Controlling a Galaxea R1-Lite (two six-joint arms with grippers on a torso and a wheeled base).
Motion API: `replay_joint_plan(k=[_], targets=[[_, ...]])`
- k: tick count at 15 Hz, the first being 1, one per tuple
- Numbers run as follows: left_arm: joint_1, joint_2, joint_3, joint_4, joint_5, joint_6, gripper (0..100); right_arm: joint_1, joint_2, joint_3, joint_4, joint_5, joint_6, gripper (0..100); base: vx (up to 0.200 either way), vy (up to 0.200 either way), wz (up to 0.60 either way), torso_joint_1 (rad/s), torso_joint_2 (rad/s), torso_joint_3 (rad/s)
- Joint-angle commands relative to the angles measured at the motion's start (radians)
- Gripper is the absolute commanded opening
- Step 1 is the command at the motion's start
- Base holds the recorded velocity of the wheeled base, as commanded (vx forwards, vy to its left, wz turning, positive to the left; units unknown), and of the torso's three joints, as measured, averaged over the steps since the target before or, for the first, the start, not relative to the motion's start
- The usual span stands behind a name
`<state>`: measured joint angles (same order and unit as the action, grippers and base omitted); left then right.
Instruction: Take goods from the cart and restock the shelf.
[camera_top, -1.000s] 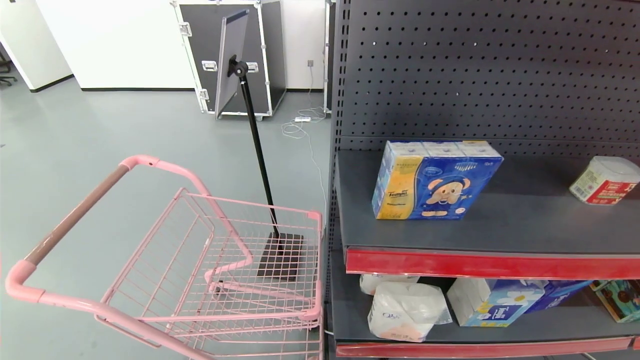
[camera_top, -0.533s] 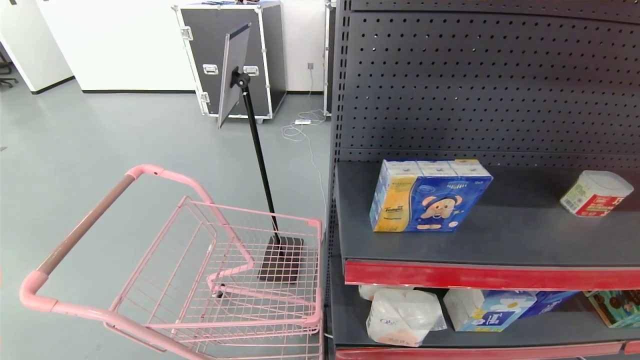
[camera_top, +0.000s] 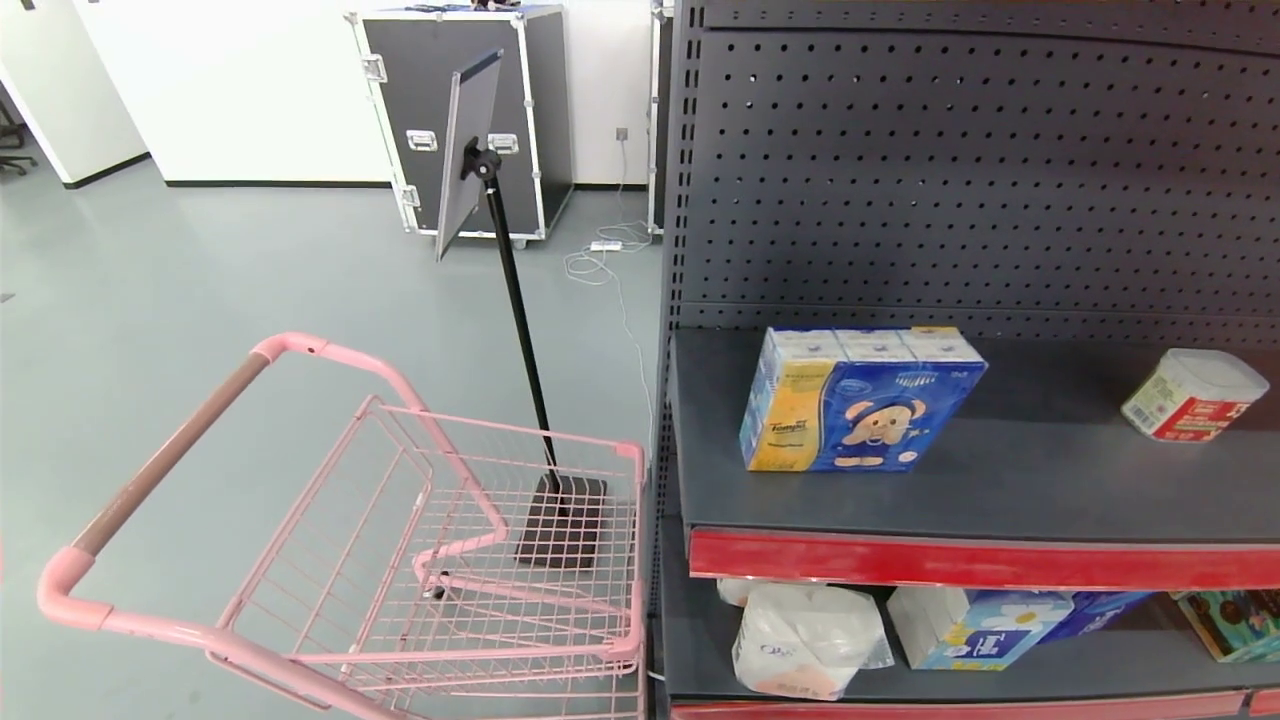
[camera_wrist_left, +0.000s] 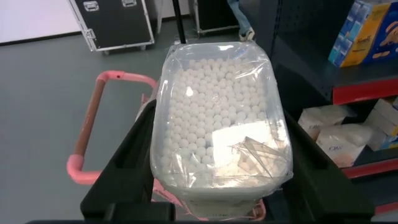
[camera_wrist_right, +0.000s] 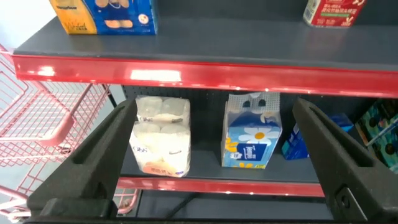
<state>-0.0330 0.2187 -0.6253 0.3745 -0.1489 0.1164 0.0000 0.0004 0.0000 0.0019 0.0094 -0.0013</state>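
My left gripper (camera_wrist_left: 219, 146) is shut on a clear plastic box of small white balls (camera_wrist_left: 217, 106), held in front of the pink cart, to the right of its handle (camera_wrist_left: 93, 118). The wire cart (camera_top: 165, 455) stands to the left of the shelf, and its basket looks empty. On the upper shelf board (camera_top: 980, 560) a blue tissue pack (camera_top: 860, 400) stands at the left and a white tub (camera_top: 1195, 395) at the far right. My right gripper (camera_wrist_right: 214, 112) is open in front of the lower tier, facing a toilet roll pack (camera_wrist_right: 163, 134) and a tissue box (camera_wrist_right: 252, 134).
A black screen stand (camera_top: 515, 300) rises just behind the cart, its base on the floor by the shelf's end. A black flight case (camera_top: 460, 110) and a floor cable lie farther back. Open grey floor spreads to the left. The dark pegboard (camera_top: 960, 170) backs the shelf.
The head view has shifted, so shelf and cart sit a little lower in the picture. None of the things themselves has moved.
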Motion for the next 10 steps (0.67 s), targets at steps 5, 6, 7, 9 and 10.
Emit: replay_joint_plan(k=[5, 6, 7, 9, 10], targets=[[0.001, 0.002, 0.001, 0.001, 0.000, 0.012, 0, 0.002, 0.001, 0.000, 0.000, 0.000, 0.000, 100, 0.000, -0.200, 0.00, 0.004, 0.00, 0.000], [0.001, 0.002, 0.001, 0.000, 0.000, 0.012, 0, 0.002, 0.001, 0.000, 0.000, 0.000, 0.000, 100, 0.000, -0.200, 0.00, -0.002, 0.00, -0.002], [0.001, 0.002, 0.001, 0.000, 0.000, 0.014, 0, 0.002, 0.001, 0.000, 0.000, 0.000, 0.000, 100, 0.000, -0.200, 0.00, -0.002, 0.01, 0.002], [0.001, 0.002, 0.001, 0.000, 0.000, 0.014, 0, 0.002, 0.001, 0.000, 0.000, 0.000, 0.000, 100, 0.000, -0.200, 0.00, -0.002, 0.00, 0.002], [0.001, 0.002, 0.001, 0.000, 0.000, 0.014, 0, 0.002, 0.001, 0.000, 0.000, 0.000, 0.000, 100, 0.000, -0.200, 0.00, 0.007, 0.00, 0.007]])
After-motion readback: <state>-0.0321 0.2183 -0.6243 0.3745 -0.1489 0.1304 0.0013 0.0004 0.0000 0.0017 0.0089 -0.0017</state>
